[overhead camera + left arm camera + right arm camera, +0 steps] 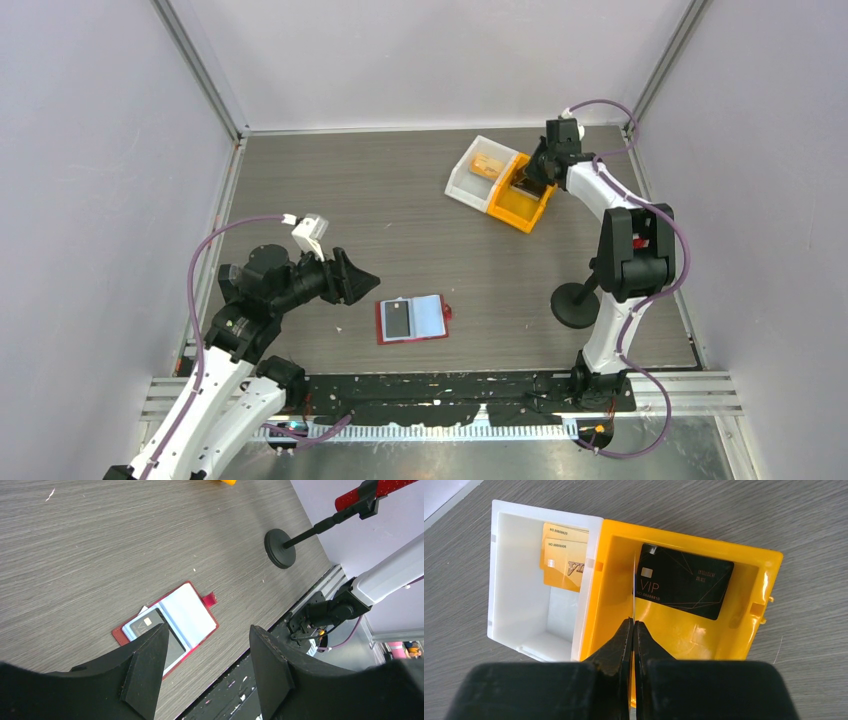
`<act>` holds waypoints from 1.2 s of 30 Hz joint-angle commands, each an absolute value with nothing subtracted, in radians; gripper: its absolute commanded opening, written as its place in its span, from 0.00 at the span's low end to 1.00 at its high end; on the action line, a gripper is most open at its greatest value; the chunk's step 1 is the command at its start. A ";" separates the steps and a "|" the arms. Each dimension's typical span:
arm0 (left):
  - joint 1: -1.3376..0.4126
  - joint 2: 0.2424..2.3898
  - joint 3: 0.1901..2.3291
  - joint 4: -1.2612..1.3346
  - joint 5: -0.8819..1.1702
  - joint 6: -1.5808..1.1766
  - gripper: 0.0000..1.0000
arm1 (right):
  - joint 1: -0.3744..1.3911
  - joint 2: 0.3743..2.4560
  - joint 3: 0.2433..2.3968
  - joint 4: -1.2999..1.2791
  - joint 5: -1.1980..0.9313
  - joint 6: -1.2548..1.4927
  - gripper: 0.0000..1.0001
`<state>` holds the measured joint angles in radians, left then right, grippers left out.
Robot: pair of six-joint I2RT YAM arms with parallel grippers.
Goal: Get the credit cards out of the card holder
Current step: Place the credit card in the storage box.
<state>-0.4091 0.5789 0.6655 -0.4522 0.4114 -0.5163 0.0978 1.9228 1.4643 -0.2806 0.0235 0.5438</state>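
The card holder (413,319) lies open on the table, red with a pale blue lining, and a dark card (398,320) sits in its left half. It also shows in the left wrist view (187,612) with the dark card (150,622). My left gripper (365,280) (207,650) is open and empty, just left of the holder. My right gripper (535,170) (634,622) is shut on a thin card seen edge-on (634,585) over the orange bin (704,630). A black VIP card (684,582) lies in that bin. Orange-tan credit cards (564,555) (488,163) lie in the white bin (519,605).
The white bin (465,185) and orange bin (515,210) stand side by side at the back right. A black round-based stand (575,305) (280,547) is right of the holder. The table's near edge with a black rail runs just in front of the holder.
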 commanded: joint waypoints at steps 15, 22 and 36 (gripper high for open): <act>-0.403 0.589 0.666 -0.375 0.433 -0.534 0.63 | 0.077 1.955 1.520 -0.255 -0.014 0.525 0.09; -0.403 0.591 0.669 -0.374 0.435 -0.535 0.63 | 0.077 1.967 1.529 -0.266 0.038 0.537 0.12; -0.403 0.586 0.667 -0.373 0.443 -0.542 0.63 | 0.077 1.980 1.570 -0.315 0.114 0.528 0.22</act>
<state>-0.4091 0.5915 0.6651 -0.4187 0.4210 -0.5350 0.0807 1.9793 1.5169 -0.3096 0.0727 0.5316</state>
